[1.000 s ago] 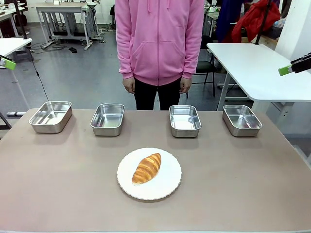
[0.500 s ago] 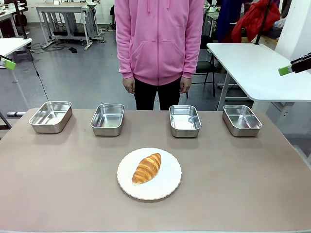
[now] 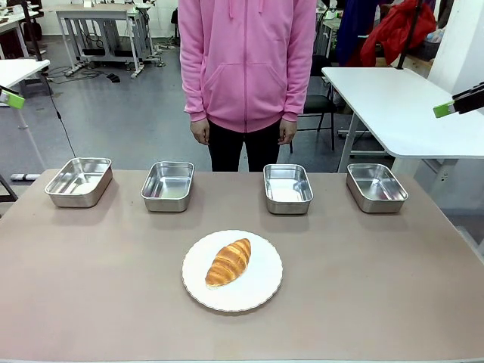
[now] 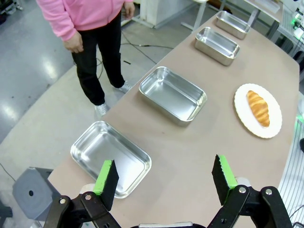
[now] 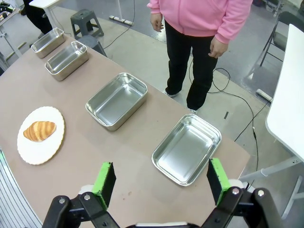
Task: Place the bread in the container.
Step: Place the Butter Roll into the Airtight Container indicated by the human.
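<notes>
The golden-brown ridged bread (image 3: 228,262) lies on a round white plate (image 3: 261,291) near the table's front middle; it also shows in the left wrist view (image 4: 259,108) and the right wrist view (image 5: 39,130). Several alike steel containers stand in a row at the far side: (image 3: 79,181), (image 3: 168,185), (image 3: 287,187), (image 3: 376,187). All look empty. My left gripper (image 4: 164,177) hangs open high above the table's left end, short of the leftmost pan (image 4: 110,157). My right gripper (image 5: 161,182) is open high above the right end, short of the rightmost pan (image 5: 187,148). Green pads show at the front view's edges (image 3: 12,100), (image 3: 445,110).
A person in a pink hoodie (image 3: 248,60) stands at the far side, behind the two middle pans, hands (image 3: 200,132) hanging down. White tables (image 3: 393,102) stand behind to the right. The brown tabletop (image 3: 378,265) lies bare around the plate.
</notes>
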You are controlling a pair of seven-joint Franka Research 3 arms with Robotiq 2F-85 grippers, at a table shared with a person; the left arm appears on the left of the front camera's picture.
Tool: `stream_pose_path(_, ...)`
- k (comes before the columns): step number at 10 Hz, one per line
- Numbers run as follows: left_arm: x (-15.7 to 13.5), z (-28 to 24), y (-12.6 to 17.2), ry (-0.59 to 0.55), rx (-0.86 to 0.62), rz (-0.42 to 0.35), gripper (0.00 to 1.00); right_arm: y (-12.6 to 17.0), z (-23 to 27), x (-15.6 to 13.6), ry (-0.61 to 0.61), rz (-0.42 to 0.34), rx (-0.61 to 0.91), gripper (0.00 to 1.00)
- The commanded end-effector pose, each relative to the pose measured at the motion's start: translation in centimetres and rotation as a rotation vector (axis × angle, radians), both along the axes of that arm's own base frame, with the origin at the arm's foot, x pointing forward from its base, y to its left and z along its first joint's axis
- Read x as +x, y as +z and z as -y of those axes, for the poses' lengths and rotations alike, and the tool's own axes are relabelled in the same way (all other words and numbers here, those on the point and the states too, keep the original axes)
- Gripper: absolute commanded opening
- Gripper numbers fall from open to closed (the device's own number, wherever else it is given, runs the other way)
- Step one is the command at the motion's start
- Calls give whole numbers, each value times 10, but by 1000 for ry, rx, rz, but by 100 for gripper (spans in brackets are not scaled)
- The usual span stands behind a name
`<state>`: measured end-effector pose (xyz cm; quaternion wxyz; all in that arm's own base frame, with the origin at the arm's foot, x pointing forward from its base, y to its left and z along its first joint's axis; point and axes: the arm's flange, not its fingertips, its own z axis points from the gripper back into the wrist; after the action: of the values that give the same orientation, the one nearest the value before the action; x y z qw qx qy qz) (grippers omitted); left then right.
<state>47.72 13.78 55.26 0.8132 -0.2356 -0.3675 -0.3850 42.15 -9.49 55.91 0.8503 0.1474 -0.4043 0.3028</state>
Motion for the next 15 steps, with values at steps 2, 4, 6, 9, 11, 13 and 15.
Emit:
stream_pose_path(2,-1,0,2,-6,-1,4,100,0,0,1,5,9,18,100)
stream_pose_path(4,-1,0,2,-6,-1,4,100,0,0,1,5,9,18,100)
stream_pose_path(6,-1,0,2,-6,-1,4,100,0,0,1,5,9,18,100)
stream_pose_path(9,-1,0,2,-6,-1,4,100,0,0,1,5,9,18,100)
stream_pose_path(11,-1,0,2,-6,-1,4,100,0,0,1,5,9,18,100)
stream_pose_path(13,-1,0,2,-6,-1,4,100,0,0,1,5,9,18,100)
stream_pose_path(15,-1,0,2,-6,-1,4,100,0,0,1,5,9,18,100)
